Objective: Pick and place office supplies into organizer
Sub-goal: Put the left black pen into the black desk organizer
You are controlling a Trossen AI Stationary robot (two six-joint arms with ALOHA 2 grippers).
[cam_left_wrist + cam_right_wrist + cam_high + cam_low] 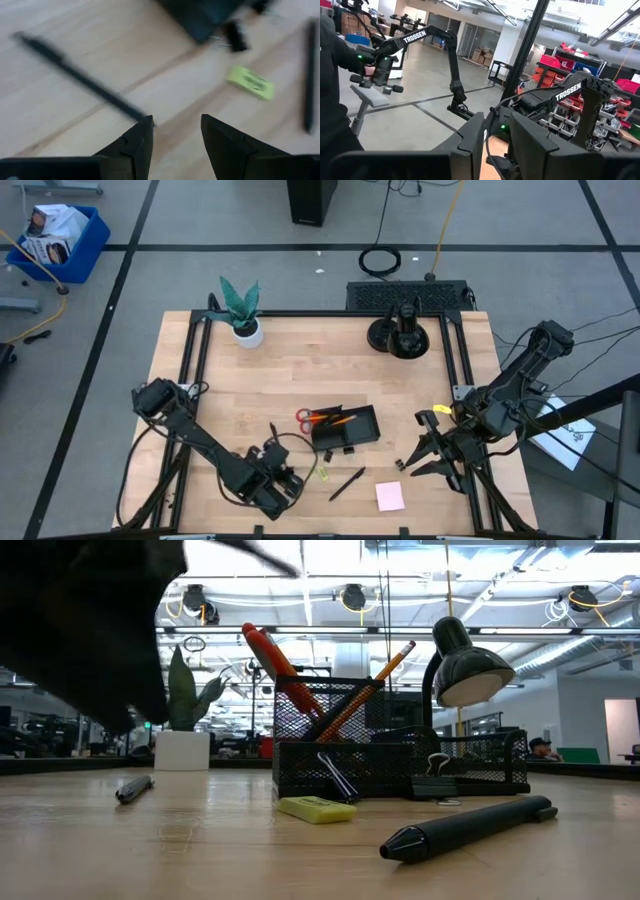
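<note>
The black organizer (347, 430) stands mid-table with the red-handled scissors (280, 660) and an orange pencil (368, 687) leaning upright in it. A black clip (432, 786) lies against its front. A yellow-green piece (251, 82) lies flat on the table, with one black pen (347, 483) to its right and a pink sticky-note pad (390, 496) farther right. A second black pen (75, 75) lies to the left of the organizer. My left gripper (175, 135) hovers open over this pen's near end, slanting down. My right gripper (497, 137) is raised at the table's right edge, open and holding nothing.
A black desk lamp on a round stand (400, 335) sits at the far right of the table, and a green plant in a white pot (243, 315) at the far left. A black frame (190, 370) runs along the table's sides. Bare wood lies left of the organizer.
</note>
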